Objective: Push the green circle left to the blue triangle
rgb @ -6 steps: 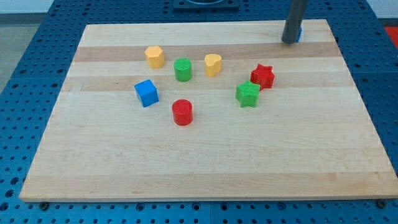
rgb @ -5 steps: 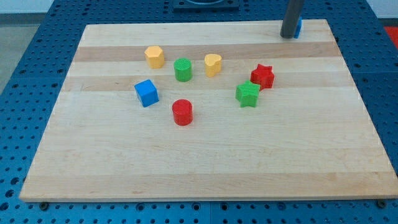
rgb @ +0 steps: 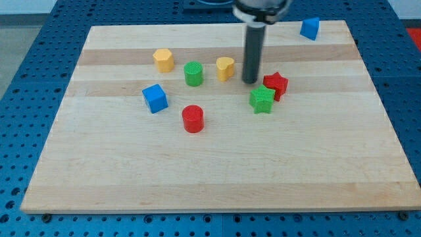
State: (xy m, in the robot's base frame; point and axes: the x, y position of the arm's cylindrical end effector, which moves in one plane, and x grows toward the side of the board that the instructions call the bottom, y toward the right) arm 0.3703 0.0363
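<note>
The green circle (rgb: 193,74) stands on the wooden board (rgb: 217,171), left of centre near the view's top. The blue triangle (rgb: 310,27) sits at the board's top right corner. My tip (rgb: 250,81) rests on the board between the yellow heart (rgb: 225,68) and the red star (rgb: 277,85), to the right of the green circle and well below-left of the blue triangle. It touches no block that I can make out.
A yellow hexagon (rgb: 164,60) lies left of the green circle. A blue cube (rgb: 155,98) and a red cylinder (rgb: 193,118) sit below it. A green star (rgb: 262,100) lies just below-right of my tip, against the red star.
My tip has left the blue triangle at the top right and moved down-left to the gap between the yellow heart and the red star. The blue triangle now shows fully. The red star has moved slightly down-left; no other block has moved.
</note>
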